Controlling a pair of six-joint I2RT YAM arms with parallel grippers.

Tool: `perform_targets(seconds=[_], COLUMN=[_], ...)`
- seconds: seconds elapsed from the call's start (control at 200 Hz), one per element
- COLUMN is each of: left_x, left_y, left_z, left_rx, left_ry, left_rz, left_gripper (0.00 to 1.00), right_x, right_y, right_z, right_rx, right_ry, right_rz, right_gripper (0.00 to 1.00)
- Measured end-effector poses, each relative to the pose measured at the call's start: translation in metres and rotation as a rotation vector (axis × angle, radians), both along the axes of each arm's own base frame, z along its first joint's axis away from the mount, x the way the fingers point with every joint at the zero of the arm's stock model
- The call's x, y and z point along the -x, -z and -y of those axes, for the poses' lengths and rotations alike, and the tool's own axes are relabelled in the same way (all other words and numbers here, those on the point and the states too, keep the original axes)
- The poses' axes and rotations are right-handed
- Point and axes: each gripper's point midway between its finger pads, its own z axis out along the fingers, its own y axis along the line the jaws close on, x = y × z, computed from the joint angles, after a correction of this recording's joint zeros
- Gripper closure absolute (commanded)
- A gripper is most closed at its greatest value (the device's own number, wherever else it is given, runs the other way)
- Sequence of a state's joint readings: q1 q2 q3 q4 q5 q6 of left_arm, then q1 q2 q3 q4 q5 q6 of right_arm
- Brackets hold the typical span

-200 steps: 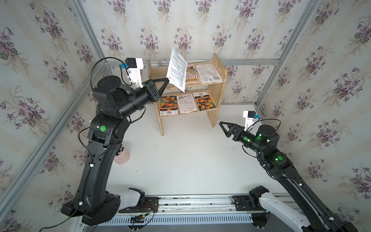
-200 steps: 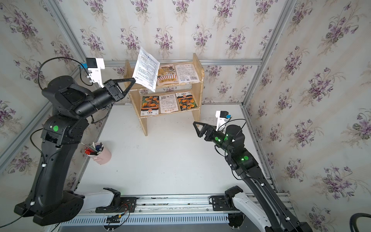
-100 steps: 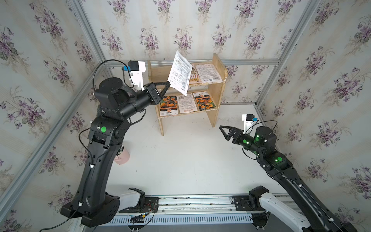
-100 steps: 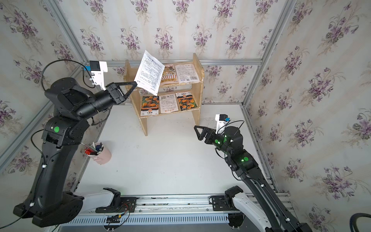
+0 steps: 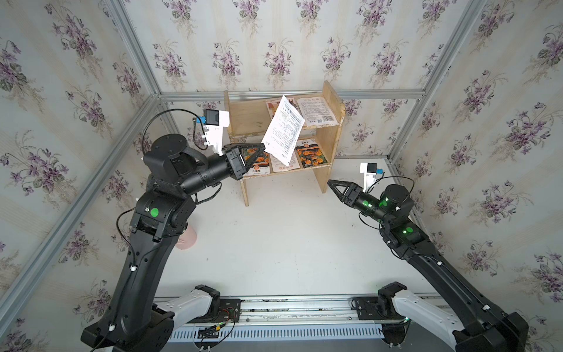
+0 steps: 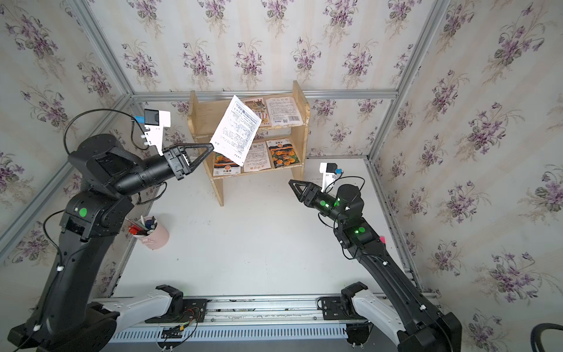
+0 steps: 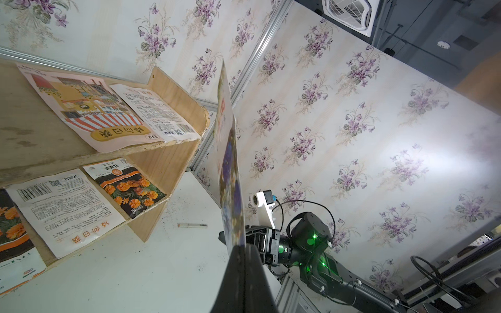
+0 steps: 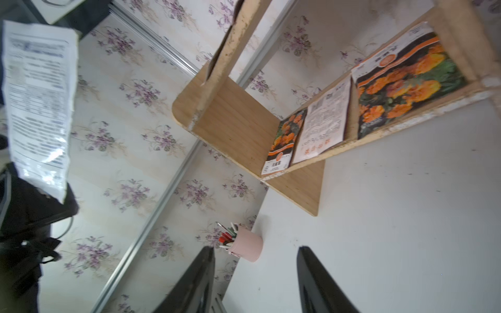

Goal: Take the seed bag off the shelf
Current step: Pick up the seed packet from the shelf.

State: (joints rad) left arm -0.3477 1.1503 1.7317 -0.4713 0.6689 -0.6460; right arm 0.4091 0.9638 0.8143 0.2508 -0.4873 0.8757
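shelf (image 5: pixel 330 146) stands just beyond the left pincer (image 5: pixel 262 146), with packets (image 5: pixel 316 111) lying on both tiers. seed bag (image 5: pixel 285 132) is clear of the shelf, raised above the pincer tips, its lower corner clamped in the closed jaws. right pincer (image 5: pixel 330 183): jaws apart, empty, near the shelf's side panel.

On the lower board of the shelf (image 7: pixel 162 168), the orange-flower packet (image 7: pixel 130 187) says 孔雀草. The white packet (image 7: pixel 67 208) beside it and the pink striped packet (image 7: pixel 89 113) on the top board say 向日葵. The print on the seed bag (image 5: pixel 285 134) is too small to read.
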Motion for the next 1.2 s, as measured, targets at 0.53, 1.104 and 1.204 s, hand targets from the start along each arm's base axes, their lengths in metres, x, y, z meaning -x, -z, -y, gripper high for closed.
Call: perform_targets(seconds=[0.53, 1.104, 1.204], left_x=[0.025, 0.033, 0.034], left_y=[0.017, 0.024, 0.024], left_z=[0.022, 0.042, 0.043], left_rx=[0.034, 0.035, 0.035], left_ry=[0.139, 0.208, 0.211], left_rz=[0.013, 0.004, 0.004], left_gripper=[1.00, 1.00, 1.00], right_x=[0.018, 0.038, 0.048], right_y=[-0.084, -0.116, -0.118], right_z=[-0.033, -0.064, -0.073], right_rx=[-0.217, -0.255, -0.259], right_ry=[-0.234, -0.363, -0.407], right_rz=[0.160, 0.249, 0.260], right_gripper=[0.61, 0.65, 0.67])
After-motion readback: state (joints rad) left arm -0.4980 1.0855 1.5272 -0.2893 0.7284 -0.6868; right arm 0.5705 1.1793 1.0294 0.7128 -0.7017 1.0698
